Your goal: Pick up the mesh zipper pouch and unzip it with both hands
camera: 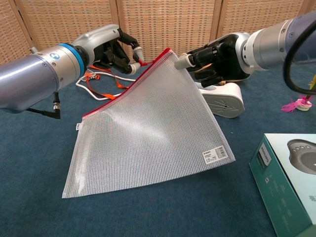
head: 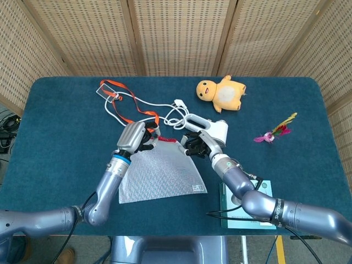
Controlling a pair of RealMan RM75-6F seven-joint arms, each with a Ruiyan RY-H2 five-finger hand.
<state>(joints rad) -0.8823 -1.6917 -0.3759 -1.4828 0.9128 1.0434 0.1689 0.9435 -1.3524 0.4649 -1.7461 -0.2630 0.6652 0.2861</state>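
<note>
The mesh zipper pouch (camera: 148, 131) (head: 160, 170) is white with a red zipper edge (camera: 118, 94). It hangs tilted, its top corner raised and its lower edge on the blue table (head: 66, 143). My right hand (camera: 213, 58) (head: 196, 144) pinches the raised top corner. My left hand (camera: 114, 49) (head: 132, 137) is to the left of that corner and pinches the small red zipper pull (camera: 139, 62) beside the zipper edge. Whether the zipper stands apart between the two hands is too fine to tell.
A white handheld device (camera: 224, 101) (head: 212, 129) lies just behind my right hand. An orange lanyard and white cable (head: 132, 107) lie behind my left hand. A teal box (camera: 291, 177) stands at the front right, with a yellow plush (head: 221, 93) and a feather toy (head: 275, 132) further back.
</note>
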